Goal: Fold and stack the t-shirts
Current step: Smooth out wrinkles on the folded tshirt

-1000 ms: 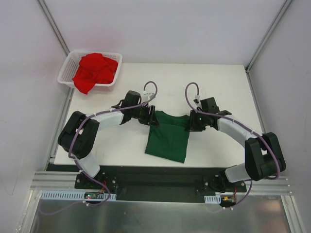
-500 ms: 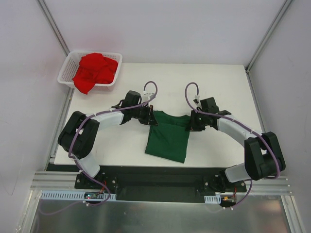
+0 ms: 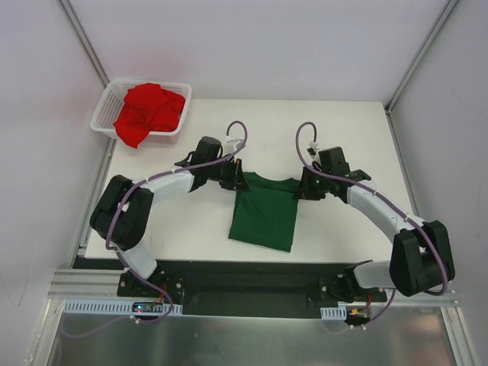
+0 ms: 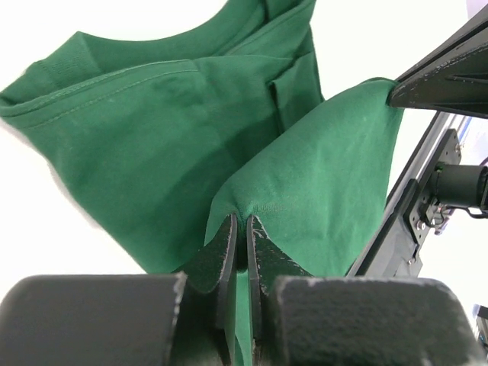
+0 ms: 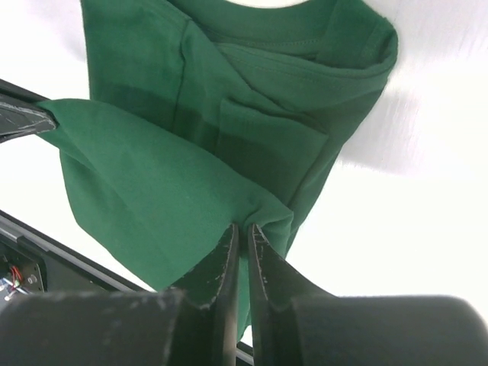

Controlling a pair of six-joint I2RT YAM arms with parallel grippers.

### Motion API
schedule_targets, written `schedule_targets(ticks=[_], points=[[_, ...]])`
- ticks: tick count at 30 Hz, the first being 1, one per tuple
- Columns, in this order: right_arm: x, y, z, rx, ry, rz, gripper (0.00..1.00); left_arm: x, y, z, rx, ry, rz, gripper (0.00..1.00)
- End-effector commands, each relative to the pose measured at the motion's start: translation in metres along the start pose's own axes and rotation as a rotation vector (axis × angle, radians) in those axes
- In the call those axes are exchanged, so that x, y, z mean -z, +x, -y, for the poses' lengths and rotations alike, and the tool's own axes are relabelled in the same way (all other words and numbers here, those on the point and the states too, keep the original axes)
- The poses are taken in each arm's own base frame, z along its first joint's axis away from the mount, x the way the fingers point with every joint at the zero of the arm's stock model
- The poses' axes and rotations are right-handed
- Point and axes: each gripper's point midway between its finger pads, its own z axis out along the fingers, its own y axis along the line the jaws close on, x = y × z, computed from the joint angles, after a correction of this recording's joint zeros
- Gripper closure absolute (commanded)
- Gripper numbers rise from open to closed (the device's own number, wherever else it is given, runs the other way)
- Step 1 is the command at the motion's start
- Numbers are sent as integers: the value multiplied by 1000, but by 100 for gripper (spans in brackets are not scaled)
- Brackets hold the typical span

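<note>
1. The green t-shirt (image 3: 264, 217) is in the middle of the table (image 3: 343, 137), toward the near edge. It lies as a narrow upright panel with its collar at the far end. The sides look tucked in already, so I'd call this shirt partway through its fold.
2. Up close it is plain, smooth cloth. The wrist views show the ribbed collar band and a layered sleeve lying flat, with a loose layer raised above them. That layer stretches as a sheet from one claw to the other. Which edge of the shirt it is, I can't tell.
3. The left claw (image 4: 242, 225) is pressed together, pinching one corner of that raised green layer at the shirt's far left.
4. The right claw (image 5: 242, 229) mirrors it, clamped tight on the opposite corner at the far right. Both claws sit just beside the collar end.
5. Further out, the red t-shirt (image 3: 149, 110) sits crumpled in the white basket (image 3: 97, 126) at the table's far left corner. A flap spills over the near rim. It is not folded.
6. By my reckoning the task is under halfway. The green fold needs finishing, and the red shirt needs fetching, folding and stacking.
</note>
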Motion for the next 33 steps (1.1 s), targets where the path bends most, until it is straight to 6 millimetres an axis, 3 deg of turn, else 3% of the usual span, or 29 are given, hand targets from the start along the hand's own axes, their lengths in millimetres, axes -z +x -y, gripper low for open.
schedule_targets(ticks=[1, 6, 14, 16, 17, 19, 20, 23, 24, 26, 27, 29, 30, 33], points=[[11, -25, -5, 35, 19, 68, 92, 6, -26, 19, -58, 32, 56, 100], [-2, -27, 5, 16, 63, 51, 92, -5, -32, 11, -61, 17, 50, 100], [-31, -30, 22, -13, 123, 35, 94, -22, -38, -19, -38, -34, 38, 100], [-40, -29, 26, -21, 132, 22, 92, -26, -37, -30, -24, -52, 30, 100], [-43, -28, 26, -21, 133, 17, 87, -26, -39, -34, -20, -57, 34, 100], [-47, -29, 28, -21, 134, 16, 76, -28, -40, -42, -8, -67, 33, 92], [-47, -30, 30, -23, 143, 21, 64, -27, -41, -44, -4, -70, 36, 89], [-41, -35, 31, -14, 162, 50, 55, -21, -47, -47, -9, -82, 55, 67], [-38, -37, 31, -9, 168, 54, 54, -20, -48, -49, -7, -86, 59, 63], [-30, -43, 30, 3, 180, 78, 53, -13, -52, -50, -7, -93, 76, 43], [-26, -44, 30, 9, 188, 83, 53, -10, -56, -48, -12, -96, 88, 23], [-13, -50, 28, 21, 199, 121, 53, -4, -58, -47, -12, -108, 102, 7], [-8, -50, 29, 24, 208, 126, 53, 2, -63, -41, -23, -106, 120, 1], [14, -55, 24, 39, 207, 184, 53, 16, -71, -27, -40, -99, 150, 1]])
